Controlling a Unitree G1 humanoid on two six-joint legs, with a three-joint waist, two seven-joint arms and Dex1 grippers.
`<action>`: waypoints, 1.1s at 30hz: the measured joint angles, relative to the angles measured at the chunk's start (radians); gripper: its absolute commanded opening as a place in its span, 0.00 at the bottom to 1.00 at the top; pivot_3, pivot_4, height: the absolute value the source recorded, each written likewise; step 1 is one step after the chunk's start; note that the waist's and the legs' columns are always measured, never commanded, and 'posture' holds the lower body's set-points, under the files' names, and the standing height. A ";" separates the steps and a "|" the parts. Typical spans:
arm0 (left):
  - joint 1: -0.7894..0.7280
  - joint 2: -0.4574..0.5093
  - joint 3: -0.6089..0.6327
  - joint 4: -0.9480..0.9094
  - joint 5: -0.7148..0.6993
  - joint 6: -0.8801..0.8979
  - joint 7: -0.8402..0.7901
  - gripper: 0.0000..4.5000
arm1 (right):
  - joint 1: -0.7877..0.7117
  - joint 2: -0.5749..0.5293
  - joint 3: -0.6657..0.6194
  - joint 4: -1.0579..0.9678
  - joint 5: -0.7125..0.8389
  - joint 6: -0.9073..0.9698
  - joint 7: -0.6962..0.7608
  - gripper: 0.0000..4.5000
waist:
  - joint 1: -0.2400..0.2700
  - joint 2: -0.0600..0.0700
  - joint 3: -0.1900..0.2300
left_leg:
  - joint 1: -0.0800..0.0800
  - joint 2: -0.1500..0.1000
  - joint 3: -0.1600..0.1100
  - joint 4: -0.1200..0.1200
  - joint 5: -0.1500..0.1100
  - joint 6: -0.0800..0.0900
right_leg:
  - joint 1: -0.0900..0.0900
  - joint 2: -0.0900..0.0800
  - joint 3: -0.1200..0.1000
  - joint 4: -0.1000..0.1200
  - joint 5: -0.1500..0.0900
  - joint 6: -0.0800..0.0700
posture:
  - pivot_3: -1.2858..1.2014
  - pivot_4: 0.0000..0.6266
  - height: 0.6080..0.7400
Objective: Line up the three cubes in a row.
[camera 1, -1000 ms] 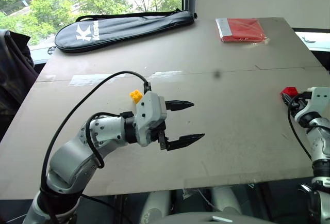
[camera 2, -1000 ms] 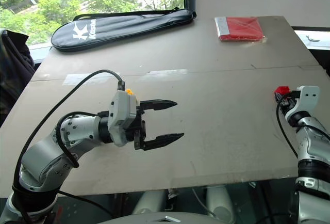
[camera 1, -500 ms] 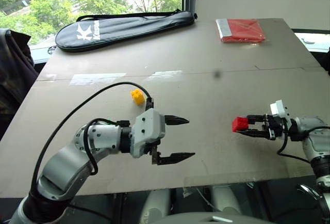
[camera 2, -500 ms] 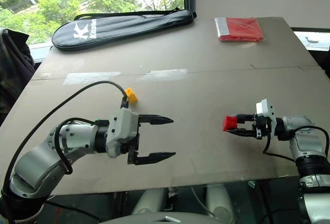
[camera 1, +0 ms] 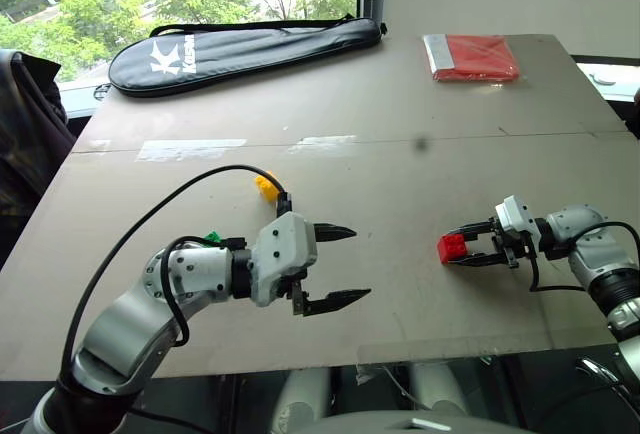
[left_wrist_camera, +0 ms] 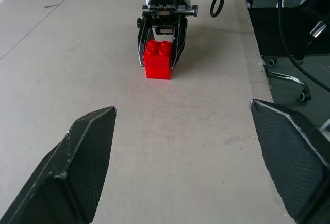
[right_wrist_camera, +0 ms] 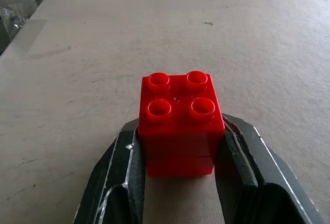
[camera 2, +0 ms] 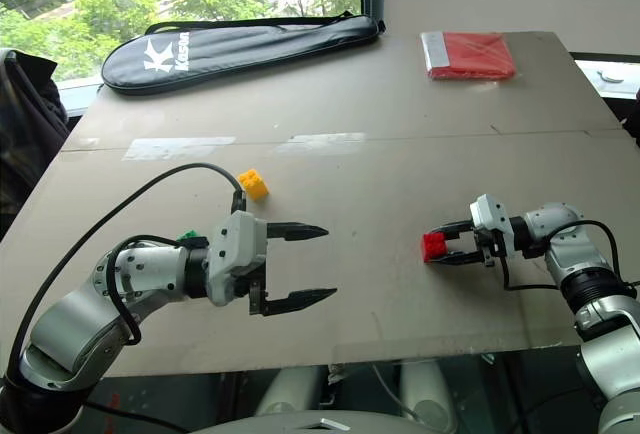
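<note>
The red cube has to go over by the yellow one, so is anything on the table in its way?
Nothing sits on the table between the red cube, held by the right gripper, and the yellow cube. The open left gripper hovers nearer the front edge.

Red cube (right_wrist_camera: 180,121) glossy plastic; table (camera 1: 400,114) matt, maybe board

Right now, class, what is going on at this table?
The right claw is shut on the red cube, low at the table, studs up. The left claw hovers open and empty. The yellow cube sits behind it; the green cube peeks out behind the left arm. No row yet.
</note>
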 measured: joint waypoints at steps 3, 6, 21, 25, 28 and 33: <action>0.013 -0.004 0.001 0.000 0.008 -0.018 0.001 0.94 | -0.035 0.009 0.002 0.063 0.000 -0.015 0.000 0.29 | 0.000 0.000 0.000 | 0.000 0.000 0.000 0.000 0.000 0.000 | 0.000 0.000 0.000 0.000 0.000 -0.001 | 0.52 0.24 0.65; 0.023 -0.005 0.001 0.000 0.011 -0.036 -0.001 0.94 | -0.059 0.031 0.001 0.114 -0.003 -0.042 0.001 0.47 | -0.002 0.000 0.000 | 0.000 0.000 -0.001 0.000 0.000 -0.001 | 0.000 0.000 0.000 0.000 0.000 -0.001 | 0.52 0.24 0.65; 0.116 -0.019 0.011 0.003 0.028 -0.077 -0.003 0.94 | -0.112 0.058 -0.018 0.229 -0.060 -0.169 0.001 0.99 | -0.003 0.000 0.000 | 0.000 0.000 -0.001 0.000 0.001 -0.001 | 0.000 0.000 0.000 0.001 0.000 -0.001 | 0.52 0.24 0.65; 0.228 -0.045 0.064 -0.013 0.027 -0.091 0.029 0.94 | -0.082 0.015 -0.059 0.136 -0.024 -0.149 0.001 0.99 | -0.001 0.001 0.001 | -0.001 0.000 -0.003 0.000 0.000 -0.001 | 0.000 -0.001 0.000 0.000 0.000 -0.001 | 0.52 0.24 0.65; 0.333 -0.117 0.091 -0.020 0.052 -0.160 0.074 0.94 | -0.003 -0.012 -0.149 0.016 0.031 -0.074 0.003 0.99 | 0.002 0.001 0.001 | -0.002 0.000 -0.004 -0.001 0.000 -0.001 | 0.000 -0.002 -0.001 -0.001 0.000 -0.001 | 0.52 0.24 0.65; 0.463 -0.281 0.120 -0.022 0.136 -0.279 0.214 0.94 | 0.255 -0.071 -0.344 -0.300 0.133 0.149 -0.028 0.99 | 0.026 0.003 0.001 | -0.003 0.000 -0.005 -0.001 0.000 -0.001 | 0.000 -0.003 -0.002 -0.002 0.000 -0.001 | 0.52 0.24 0.65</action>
